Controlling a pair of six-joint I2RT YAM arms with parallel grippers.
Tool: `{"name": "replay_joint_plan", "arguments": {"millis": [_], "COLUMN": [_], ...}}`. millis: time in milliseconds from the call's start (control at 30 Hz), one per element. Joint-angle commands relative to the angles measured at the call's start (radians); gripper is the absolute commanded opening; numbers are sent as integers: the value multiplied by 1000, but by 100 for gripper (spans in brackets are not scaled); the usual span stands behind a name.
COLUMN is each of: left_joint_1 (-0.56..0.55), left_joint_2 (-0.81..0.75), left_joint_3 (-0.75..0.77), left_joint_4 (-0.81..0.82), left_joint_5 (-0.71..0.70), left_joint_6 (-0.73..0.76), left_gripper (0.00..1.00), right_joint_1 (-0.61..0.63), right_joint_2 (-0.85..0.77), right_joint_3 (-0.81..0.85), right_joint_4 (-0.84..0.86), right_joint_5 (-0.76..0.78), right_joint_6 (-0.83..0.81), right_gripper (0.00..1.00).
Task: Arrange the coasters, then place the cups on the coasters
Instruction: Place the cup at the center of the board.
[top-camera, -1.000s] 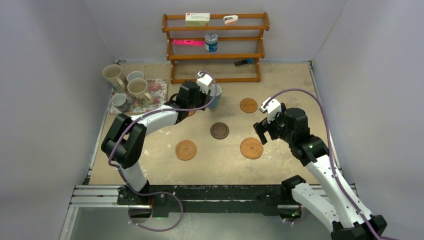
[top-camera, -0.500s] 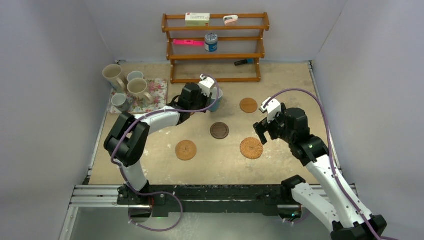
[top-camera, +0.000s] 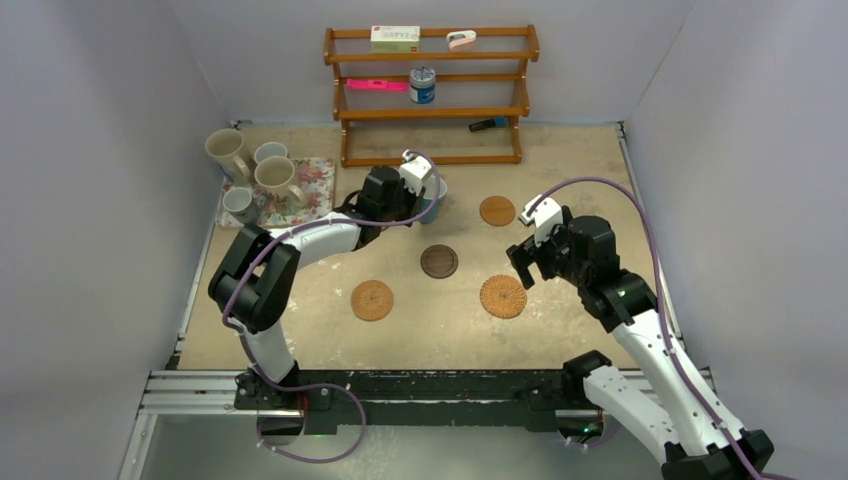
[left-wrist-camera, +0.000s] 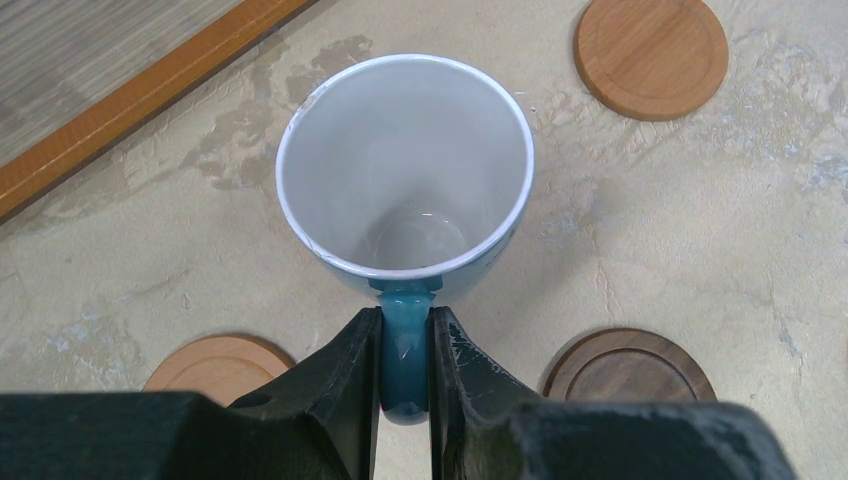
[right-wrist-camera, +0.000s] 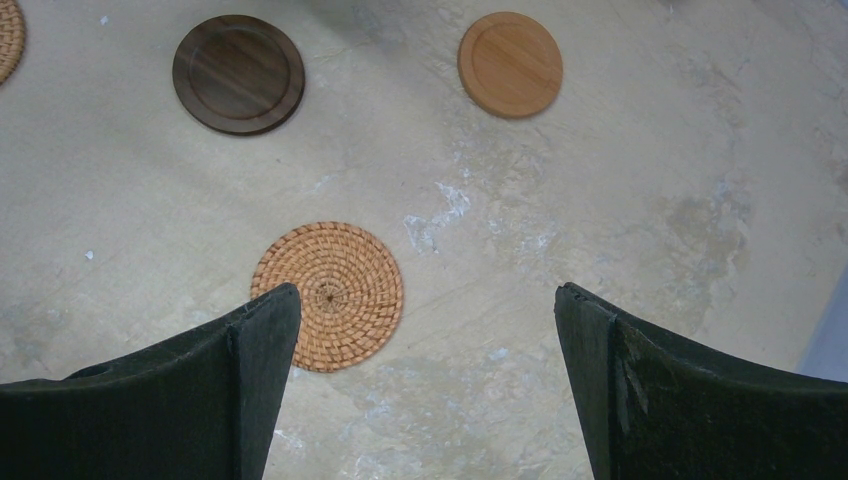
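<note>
My left gripper (left-wrist-camera: 404, 322) is shut on the handle of the light blue cup (left-wrist-camera: 404, 170), which stays upright near the rack (top-camera: 437, 188). In the left wrist view the cup is over bare tabletop, with a tan wooden coaster (left-wrist-camera: 652, 55) beyond it, another tan coaster (left-wrist-camera: 218, 362) at my lower left and the dark brown coaster (left-wrist-camera: 628, 362) at my lower right. Two woven coasters (top-camera: 372, 300) (top-camera: 503, 296) lie nearer the front. My right gripper (right-wrist-camera: 428, 300) hangs open and empty just right of a woven coaster (right-wrist-camera: 328, 295).
Several cups, two of them large cream ones (top-camera: 226, 150) (top-camera: 277, 178) and one a small grey-white one (top-camera: 240, 203), stand on or beside the floral tray (top-camera: 318, 178) at the back left. A wooden rack (top-camera: 430, 115) with a tin can (top-camera: 422, 85) lines the back wall.
My left gripper has lowered the blue cup slightly. The right arm has not moved.
</note>
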Motion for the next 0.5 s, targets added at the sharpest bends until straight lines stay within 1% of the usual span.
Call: {"name": "replay_joint_plan", "arguments": {"millis": [0, 100, 167, 300, 367, 467], "left_joint_1": [-6, -6, -7, -6, -7, -6], "left_joint_2": [-17, -19, -19, -22, -23, -27], "left_joint_3": [4, 4, 5, 4, 4, 2], "left_joint_4": [4, -8, -20, -32, -38, -42], "left_joint_5": [46, 59, 66, 70, 74, 83], "left_joint_6": [9, 12, 14, 19, 19, 16], "left_gripper": [18, 22, 30, 36, 41, 52], "right_joint_1": [4, 4, 4, 4, 4, 5], "right_joint_2": [0, 1, 2, 3, 3, 3], "right_joint_3": [-5, -5, -5, -5, -5, -5], "right_joint_4": [21, 22, 22, 22, 22, 22], "right_joint_5": [-1, -1, -1, 0, 1, 1], "right_joint_6": [1, 1, 1, 0, 0, -1], "right_gripper": [99, 99, 99, 99, 99, 99]}}
